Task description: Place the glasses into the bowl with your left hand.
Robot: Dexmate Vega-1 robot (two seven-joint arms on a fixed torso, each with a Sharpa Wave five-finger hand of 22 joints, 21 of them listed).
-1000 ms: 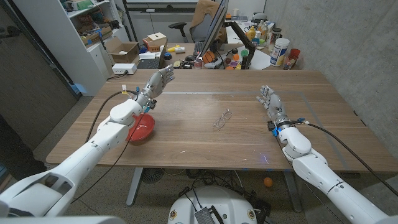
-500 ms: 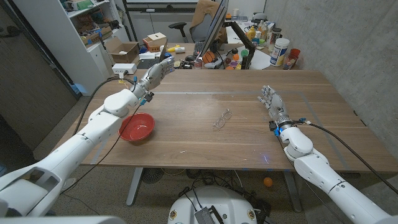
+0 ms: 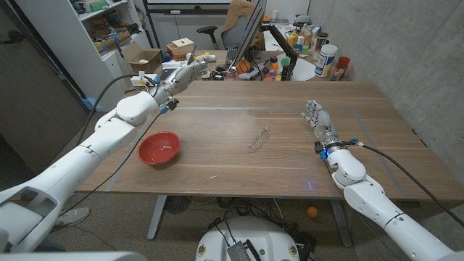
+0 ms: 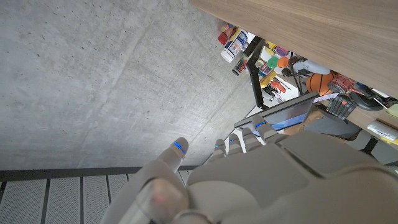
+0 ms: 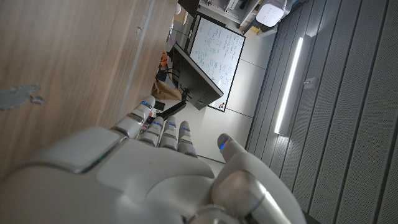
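Behind my brown wooden surface [image 3: 239, 145] lies a cluttered office: white shelving with cardboard boxes on the left side, a desk crowded with bottles and small coloured things at the back, and a bare grey concrete wall on the right.

The thin wire-framed glasses [image 3: 259, 138] lie on the wood near the middle of the surface, touching neither of my hands. The round red plastic bowl [image 3: 159, 148] sits well apart from them toward my left side, close to the near edge, with nothing in it.

My left hand [image 3: 179, 80] is raised over the far left corner of the surface, far from both the glasses and the bowl. Its fingers [image 3: 194, 70] are stretched out and apart toward the back of the room, and they hold nothing. In the left wrist view I see the palm side of this hand [image 4: 261, 180] with its fingers reaching toward the concrete wall, the edge of the surface and the crowded desk beyond it.

My right hand [image 3: 317, 117] is out over the right part of the surface, well to the right of the glasses. Its fingers [image 3: 312, 108] are straight, slightly spread and hold nothing. The right wrist view shows the palm side of this hand [image 5: 137, 177] above the wood grain, fingers extended, with a whiteboard [image 5: 214, 56] in the distance.
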